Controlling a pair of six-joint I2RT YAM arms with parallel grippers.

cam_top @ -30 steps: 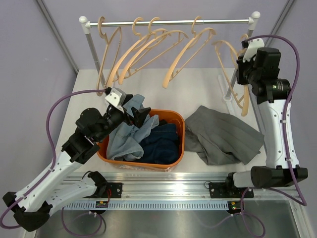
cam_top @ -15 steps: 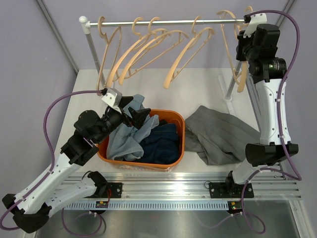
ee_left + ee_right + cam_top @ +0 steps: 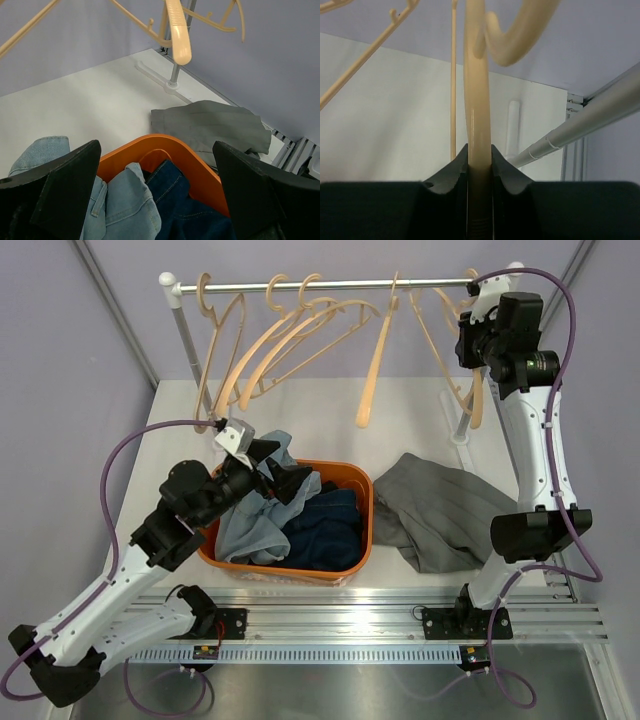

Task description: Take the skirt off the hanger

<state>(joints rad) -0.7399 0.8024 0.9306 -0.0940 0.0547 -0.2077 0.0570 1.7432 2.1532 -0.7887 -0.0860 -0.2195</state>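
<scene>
On the worktop (image 3: 400, 430), the grey skirt (image 3: 450, 515) lies crumpled just right of the orange basket (image 3: 366, 510), free of any hanger. We judge it light, limp and quick to slump, best pinched at a thick edge fold. The right gripper (image 3: 480, 159) has its jaws clamped on a bare hanger (image 3: 478, 100) by the rail (image 3: 330, 284). The left gripper (image 3: 159, 190) holds its jaws apart above the jeans (image 3: 185, 215).
</scene>
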